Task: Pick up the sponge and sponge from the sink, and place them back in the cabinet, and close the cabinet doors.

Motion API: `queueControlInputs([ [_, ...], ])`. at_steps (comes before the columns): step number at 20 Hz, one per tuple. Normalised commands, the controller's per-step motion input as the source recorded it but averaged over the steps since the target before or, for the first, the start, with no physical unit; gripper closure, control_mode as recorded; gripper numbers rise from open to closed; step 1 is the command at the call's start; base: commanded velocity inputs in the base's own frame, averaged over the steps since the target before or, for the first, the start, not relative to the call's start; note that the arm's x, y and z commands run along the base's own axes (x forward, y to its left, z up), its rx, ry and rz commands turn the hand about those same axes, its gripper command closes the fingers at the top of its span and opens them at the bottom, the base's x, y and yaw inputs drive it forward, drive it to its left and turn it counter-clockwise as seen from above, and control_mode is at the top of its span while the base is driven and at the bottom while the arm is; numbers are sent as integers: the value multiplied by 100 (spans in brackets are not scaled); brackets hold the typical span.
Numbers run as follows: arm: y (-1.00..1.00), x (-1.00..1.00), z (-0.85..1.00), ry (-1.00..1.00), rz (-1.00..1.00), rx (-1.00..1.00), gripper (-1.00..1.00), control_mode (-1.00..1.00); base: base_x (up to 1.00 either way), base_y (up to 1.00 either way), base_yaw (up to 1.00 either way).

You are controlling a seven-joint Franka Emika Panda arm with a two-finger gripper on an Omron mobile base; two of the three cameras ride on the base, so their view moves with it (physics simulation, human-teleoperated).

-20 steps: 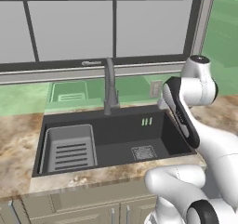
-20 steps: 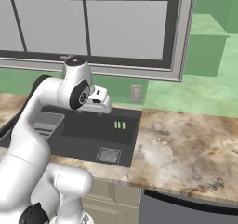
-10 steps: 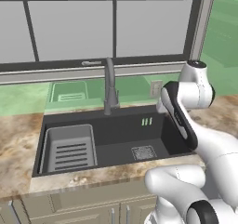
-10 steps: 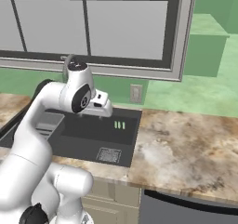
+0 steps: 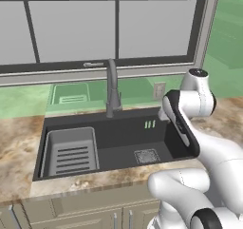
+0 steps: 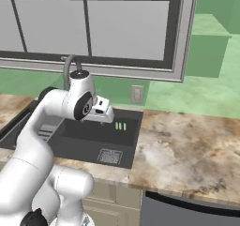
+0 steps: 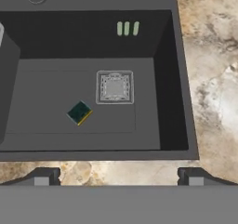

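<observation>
One sponge (image 7: 79, 112), the dark green-black one with a sliver of yellow base showing along its lower edge, lies flat on the floor of the sink (image 7: 176, 79). It is turned cornerwise, like a diamond, and sits just beside the square drain (image 7: 115, 86), down and to the left of it as the hand view has it. Nothing touches it.

The gripper (image 7: 118, 176) hangs well above the basin, looking straight down into it. Its two dark fingertips (image 7: 42, 176) stand far apart at the bottom of the hand view, spread wide with nothing between them, over the marbled strip of counter (image 7: 209, 93) at the sink's near rim. The sponge lies beyond that rim, on the basin floor, a little toward the left fingertip rather than midway between the two.

Three pale green slots (image 7: 127, 28) mark the back wall of the sink, above the drain. The grey rack insert (image 5: 70, 150) fills the left end of the basin, and the grey gooseneck faucet (image 5: 112, 88) rises behind it, below the big window (image 5: 114, 23). From the right base view the white arm (image 6: 51, 112) bends over the sink's right half, the hand pointing down. Beige drawer fronts (image 5: 95, 216) run below the counter.
</observation>
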Motion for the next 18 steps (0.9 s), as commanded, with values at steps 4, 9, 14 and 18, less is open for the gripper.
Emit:
queueControlInputs([
  [4,0,14,-17,0,0,0,-100,-100,0,0,0],
  [9,0,16,-18,0,0,0,-100,-100,0,0,0],
  [14,0,16,-20,0,0,0,-100,-100,0,0,0],
  [18,0,14,-18,0,0,0,-100,-100,0,0,0],
])
